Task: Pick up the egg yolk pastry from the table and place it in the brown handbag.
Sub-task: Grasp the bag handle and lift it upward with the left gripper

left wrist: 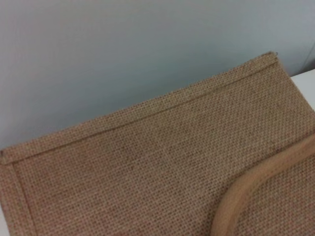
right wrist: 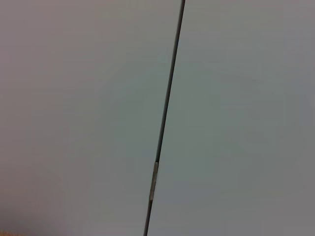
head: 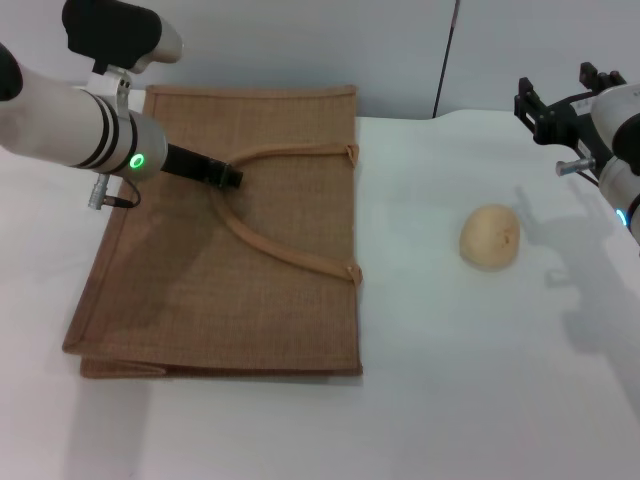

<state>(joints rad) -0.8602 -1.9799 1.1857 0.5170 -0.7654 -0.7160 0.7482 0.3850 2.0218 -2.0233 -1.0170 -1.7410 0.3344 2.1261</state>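
The egg yolk pastry, a pale tan rounded bun, lies on the white table right of centre. The brown handbag lies flat on the table's left half, its looped handle resting on top. My left gripper is low over the bag's far part, its tip at the bend of the handle. The left wrist view shows the bag's weave and a stretch of handle. My right gripper is open and empty, raised at the far right, beyond the pastry.
A grey wall with a dark vertical seam stands behind the table; the right wrist view shows only this wall seam. Bare tabletop lies between the bag's right edge and the pastry.
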